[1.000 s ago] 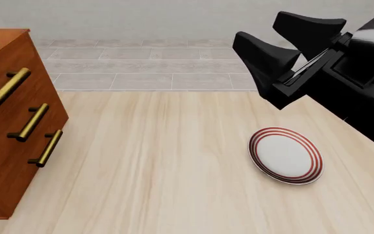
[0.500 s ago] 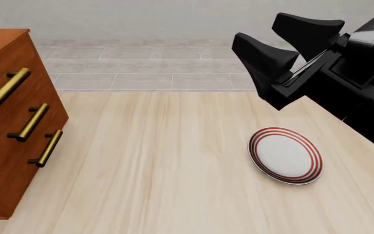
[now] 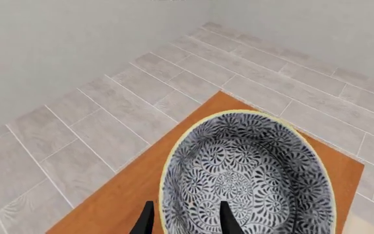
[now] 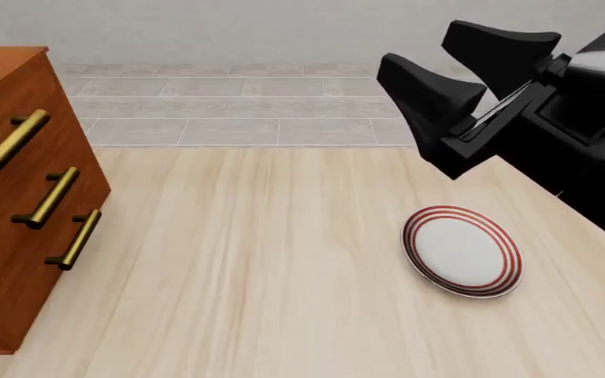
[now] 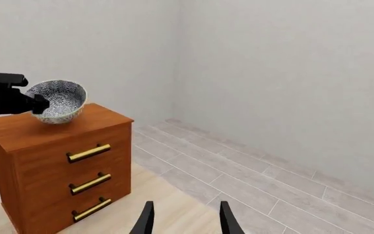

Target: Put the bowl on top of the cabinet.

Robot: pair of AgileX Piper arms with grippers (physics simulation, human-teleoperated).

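Grey floor tiles and plain pale walls surround the light wooden table (image 4: 281,268); no brand, label or writing can be read anywhere.

From the left wrist view, the left gripper (image 3: 184,222) has one finger (image 3: 146,223) outside the bowl's wall and the other inside, open around the near rim of the bowl (image 3: 252,170). The bowl, dense dark-blue-and-white floral with a thin yellowish rim, sits over the top of the cabinet (image 3: 128,195), near a corner of that top. The right wrist view shows the same from afar: the left gripper (image 5: 39,104) at the bowl's (image 5: 60,100) rim, the bowl's base on or just above the cabinet's (image 5: 57,161) top; I cannot tell whether it touches.

High over the table's far right edge, the right gripper (image 4: 460,67) hangs with fingers spread wide, holding nothing. Below it, a white plate with red rings (image 4: 462,250) lies flat toward the table's right edge. At the table's left edge stands the cabinet (image 4: 19,197), its three brass handles (image 4: 50,197) facing right.
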